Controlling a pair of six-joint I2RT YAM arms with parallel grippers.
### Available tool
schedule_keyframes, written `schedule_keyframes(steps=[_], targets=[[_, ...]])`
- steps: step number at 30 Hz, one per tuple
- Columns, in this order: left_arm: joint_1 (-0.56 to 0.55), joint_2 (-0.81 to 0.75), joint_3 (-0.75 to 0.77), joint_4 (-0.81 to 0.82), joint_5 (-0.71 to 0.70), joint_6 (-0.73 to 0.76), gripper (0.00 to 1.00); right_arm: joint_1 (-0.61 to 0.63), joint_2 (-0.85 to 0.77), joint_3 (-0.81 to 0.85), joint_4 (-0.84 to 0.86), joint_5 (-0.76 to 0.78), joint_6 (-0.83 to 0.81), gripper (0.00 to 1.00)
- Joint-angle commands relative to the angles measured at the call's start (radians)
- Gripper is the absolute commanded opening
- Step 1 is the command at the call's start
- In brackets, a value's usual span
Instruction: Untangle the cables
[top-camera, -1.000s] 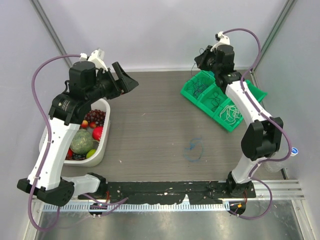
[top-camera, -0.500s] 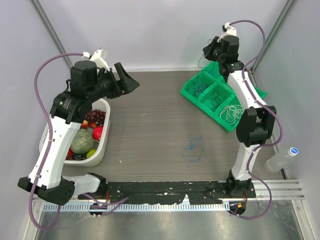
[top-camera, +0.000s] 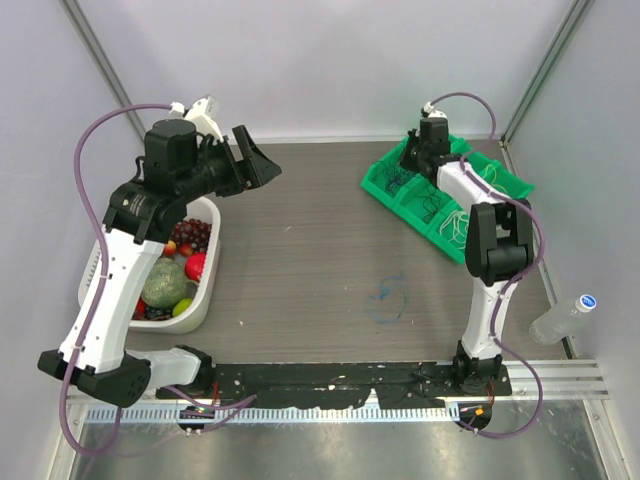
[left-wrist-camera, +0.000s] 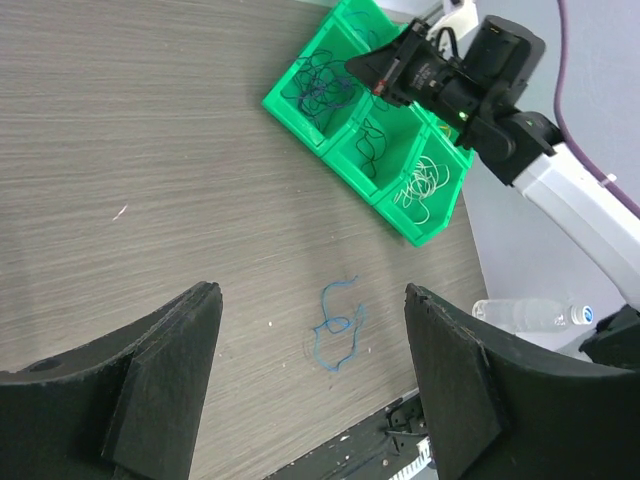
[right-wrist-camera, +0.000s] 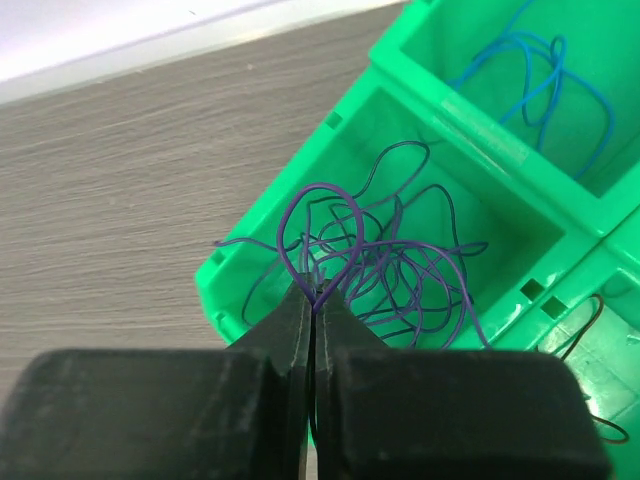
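My right gripper (right-wrist-camera: 314, 296) is shut on a loop of purple cable (right-wrist-camera: 322, 218), pinched at the fingertips just above the end compartment of a green bin (right-wrist-camera: 470, 115). A tangle of purple cables (right-wrist-camera: 420, 275) lies in that compartment, and blue cables (right-wrist-camera: 545, 75) lie in the one behind. From above, the right gripper (top-camera: 412, 160) hovers over the green bin (top-camera: 372, 185) at the back right. A loose blue cable (top-camera: 388, 300) lies on the table. My left gripper (left-wrist-camera: 312, 292) hangs open and empty high over the table; it stands at the back left (top-camera: 258, 160).
A white tub (top-camera: 210, 290) of fruit stands at the left under the left arm. A plastic bottle (top-camera: 565, 318) stands at the table's right edge. White cables (left-wrist-camera: 425, 185) and dark cables (left-wrist-camera: 375, 150) fill other bin compartments. A black rail (top-camera: 330, 378) runs along the near edge.
The right arm has dropped from high above onto the green bin's end compartment. The left arm has hardly moved.
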Motion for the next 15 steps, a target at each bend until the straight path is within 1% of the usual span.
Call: schedule_keyframes(steps=[1,4,5,8,11,13,14,15], targets=[[0.000,0.005,0.017,0.022,0.034,0.016,0.77,0.007,0.087,0.129,-0.032,0.072,0.057,0.01],[0.000,0.017,0.020,0.022,0.067,0.005,0.77,0.012,0.196,0.224,-0.125,0.099,0.078,0.01],[0.000,0.020,0.020,0.022,0.083,0.001,0.77,0.013,0.216,0.271,-0.159,0.115,0.083,0.01],[-0.001,0.018,0.007,0.023,0.113,-0.015,0.76,0.016,0.283,0.344,-0.205,0.149,0.086,0.01],[0.000,0.000,-0.006,0.017,0.112,-0.015,0.76,0.018,0.322,0.443,-0.308,0.172,0.071,0.01],[0.000,-0.012,-0.012,0.013,0.103,-0.010,0.76,0.018,0.325,0.480,-0.358,0.163,0.058,0.07],[0.000,-0.017,-0.019,0.013,0.098,-0.008,0.76,0.018,0.313,0.486,-0.368,0.155,0.052,0.14],[0.000,-0.020,-0.027,0.017,0.095,-0.008,0.76,0.018,0.301,0.493,-0.389,0.142,0.040,0.17]])
